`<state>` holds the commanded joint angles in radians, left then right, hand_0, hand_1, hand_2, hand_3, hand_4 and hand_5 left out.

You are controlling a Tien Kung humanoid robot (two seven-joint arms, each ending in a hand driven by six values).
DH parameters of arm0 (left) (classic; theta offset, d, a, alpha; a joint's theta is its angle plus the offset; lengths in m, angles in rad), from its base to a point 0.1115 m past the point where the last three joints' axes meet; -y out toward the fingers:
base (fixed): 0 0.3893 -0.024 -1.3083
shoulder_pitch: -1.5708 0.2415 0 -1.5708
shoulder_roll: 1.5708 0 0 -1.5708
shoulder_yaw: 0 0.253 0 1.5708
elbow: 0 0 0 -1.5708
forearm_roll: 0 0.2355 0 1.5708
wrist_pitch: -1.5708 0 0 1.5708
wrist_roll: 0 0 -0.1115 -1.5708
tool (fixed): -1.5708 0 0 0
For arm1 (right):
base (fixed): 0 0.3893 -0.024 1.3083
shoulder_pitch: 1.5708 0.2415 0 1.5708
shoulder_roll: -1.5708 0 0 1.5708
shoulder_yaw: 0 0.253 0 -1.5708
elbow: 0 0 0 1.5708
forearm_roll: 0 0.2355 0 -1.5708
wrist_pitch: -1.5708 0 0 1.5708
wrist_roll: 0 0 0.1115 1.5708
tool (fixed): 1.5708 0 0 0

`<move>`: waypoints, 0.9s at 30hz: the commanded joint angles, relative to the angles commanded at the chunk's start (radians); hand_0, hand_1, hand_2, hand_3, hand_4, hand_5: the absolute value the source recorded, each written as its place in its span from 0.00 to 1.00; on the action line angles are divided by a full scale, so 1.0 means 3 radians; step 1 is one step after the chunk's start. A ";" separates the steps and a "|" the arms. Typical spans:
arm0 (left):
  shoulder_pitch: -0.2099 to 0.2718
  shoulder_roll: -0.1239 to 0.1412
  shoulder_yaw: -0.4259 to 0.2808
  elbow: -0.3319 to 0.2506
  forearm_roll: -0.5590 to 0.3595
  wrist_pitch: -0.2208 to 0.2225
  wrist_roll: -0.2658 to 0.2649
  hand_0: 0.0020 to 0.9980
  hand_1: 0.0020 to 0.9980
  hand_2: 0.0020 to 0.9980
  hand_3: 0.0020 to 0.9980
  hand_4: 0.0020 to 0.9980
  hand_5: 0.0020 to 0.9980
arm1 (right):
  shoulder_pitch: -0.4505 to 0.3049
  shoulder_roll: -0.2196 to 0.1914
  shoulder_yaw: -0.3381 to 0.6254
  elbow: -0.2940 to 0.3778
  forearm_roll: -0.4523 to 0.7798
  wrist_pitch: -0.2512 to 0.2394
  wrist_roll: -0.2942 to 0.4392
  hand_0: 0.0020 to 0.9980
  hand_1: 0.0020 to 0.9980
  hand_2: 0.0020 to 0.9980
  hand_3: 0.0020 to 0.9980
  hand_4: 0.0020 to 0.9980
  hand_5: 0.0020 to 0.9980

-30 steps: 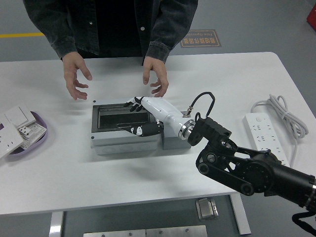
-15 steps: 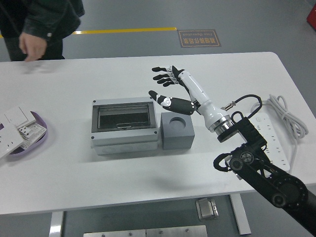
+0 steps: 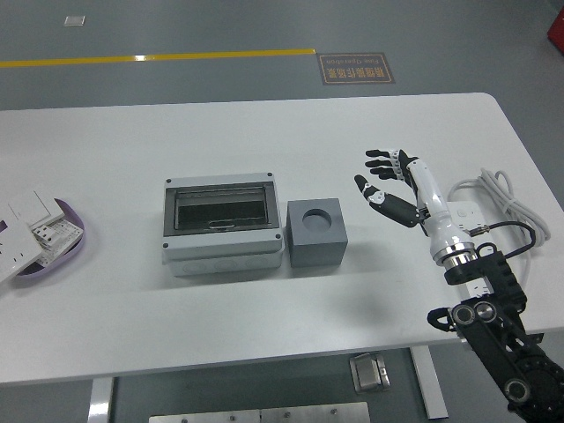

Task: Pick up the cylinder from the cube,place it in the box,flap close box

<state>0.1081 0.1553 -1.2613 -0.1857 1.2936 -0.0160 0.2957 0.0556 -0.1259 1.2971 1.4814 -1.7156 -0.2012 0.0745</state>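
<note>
On the white worktop (image 3: pixel 264 123), near its middle, sits a grey plastic enclosure box (image 3: pixel 224 226) with its clear flap lid (image 3: pixel 221 207) lying flat across the top, screw points showing at the corners. What lies under the dark, glossy lid cannot be made out, so the cylinder itself is not visible from this view. Just beside the box on its right, touching or nearly touching it, stands a dark grey cube (image 3: pixel 317 233) with a round socket (image 3: pixel 316 214) in its top face; the socket holds nothing.

To the right of the cube and apart from it, the right robot hand (image 3: pixel 393 183) hangs over bare worktop. Its black-tipped fingers (image 3: pixel 381 159) are spread and point toward the left, the thumb (image 3: pixel 377 196) set lower and apart from them, and it holds nothing. The white forearm (image 3: pixel 438 214) runs back and down to a metal wrist ring and the black arm (image 3: pixel 496 335) at the lower right corner.

Beneath and behind that arm, near the right edge, lies a white power strip (image 3: pixel 467 220) with its coiled white cable (image 3: pixel 498 189). At the far left edge rests a purple tray (image 3: pixel 69 236) carrying white wall switches (image 3: pixel 35 231).
</note>
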 joint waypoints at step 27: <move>0.0094 0.0030 0.0106 0.0014 -0.0325 0.0043 -0.0121 0.60 0.61 0.56 0.59 0.66 0.20 | -0.0123 0.0055 0.0013 -0.0036 -0.0269 -0.0399 0.0248 0.72 0.66 0.66 0.66 0.75 0.26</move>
<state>0.1363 0.1643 -1.2294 -0.1816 1.1962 -0.0031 0.2594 0.0187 -0.1093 1.3011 1.4704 -1.7964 -0.3209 0.1490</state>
